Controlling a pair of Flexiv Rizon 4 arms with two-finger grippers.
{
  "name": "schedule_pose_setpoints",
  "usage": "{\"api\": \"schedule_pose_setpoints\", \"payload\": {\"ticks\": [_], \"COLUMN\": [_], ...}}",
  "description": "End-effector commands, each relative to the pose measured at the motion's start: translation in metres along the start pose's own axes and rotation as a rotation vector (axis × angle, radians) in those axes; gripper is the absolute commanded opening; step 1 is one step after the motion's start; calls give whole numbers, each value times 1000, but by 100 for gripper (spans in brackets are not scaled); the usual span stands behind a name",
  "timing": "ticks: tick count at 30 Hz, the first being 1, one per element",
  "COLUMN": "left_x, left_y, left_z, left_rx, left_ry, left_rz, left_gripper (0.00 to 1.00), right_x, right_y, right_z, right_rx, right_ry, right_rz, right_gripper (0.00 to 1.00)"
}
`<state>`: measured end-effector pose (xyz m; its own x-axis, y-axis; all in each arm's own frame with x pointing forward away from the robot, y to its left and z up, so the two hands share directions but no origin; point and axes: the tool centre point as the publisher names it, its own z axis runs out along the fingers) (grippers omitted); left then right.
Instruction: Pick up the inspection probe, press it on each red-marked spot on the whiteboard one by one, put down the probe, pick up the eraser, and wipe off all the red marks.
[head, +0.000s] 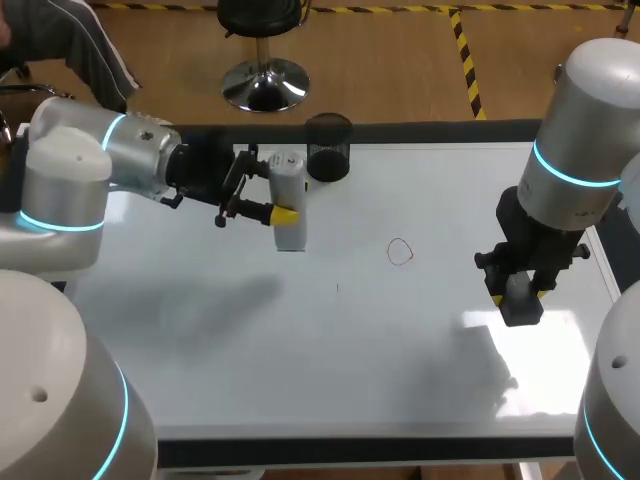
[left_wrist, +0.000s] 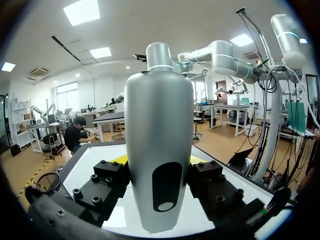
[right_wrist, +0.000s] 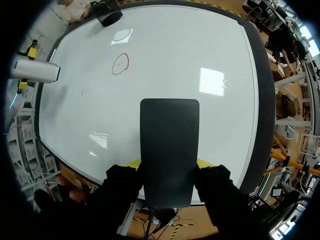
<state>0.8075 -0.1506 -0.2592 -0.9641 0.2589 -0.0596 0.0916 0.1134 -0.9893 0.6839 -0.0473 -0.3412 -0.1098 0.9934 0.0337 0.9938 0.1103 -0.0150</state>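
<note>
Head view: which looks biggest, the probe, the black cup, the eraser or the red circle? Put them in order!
1. probe
2. black cup
3. eraser, partly hidden, so it may nearly tie with the cup
4. red circle

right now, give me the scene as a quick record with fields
left gripper: shut on the probe, over the whiteboard's far left
right gripper: shut on the eraser, over the whiteboard's right side
red mark: one circle, between the two grippers, unwiped
probe and red mark: apart
black cup: at the whiteboard's far edge
</note>
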Motion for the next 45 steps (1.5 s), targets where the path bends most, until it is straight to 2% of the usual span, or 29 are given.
{"api": "schedule_pose_setpoints", "payload": {"ticks": [1, 16, 42, 45], "left_x": [7, 19, 19, 19], "left_y": [2, 3, 3, 3], "left_z": [-6, -15, -15, -15], "left_rx": [5, 13, 13, 13], "left_ry": [-9, -23, -23, -23], "left_rz": [1, 5, 5, 5], "left_gripper": [0, 0, 0, 0], "right_x": [-2, -2, -2, -5], "right_y": [-1, -1, -1, 4], "right_z": [-1, -1, -1, -2], "right_rx": [-1, -1, -1, 2], "right_ry": [3, 3, 3, 12], "right_rz": [-2, -2, -2, -8], "right_gripper": [0, 0, 0, 0]}}
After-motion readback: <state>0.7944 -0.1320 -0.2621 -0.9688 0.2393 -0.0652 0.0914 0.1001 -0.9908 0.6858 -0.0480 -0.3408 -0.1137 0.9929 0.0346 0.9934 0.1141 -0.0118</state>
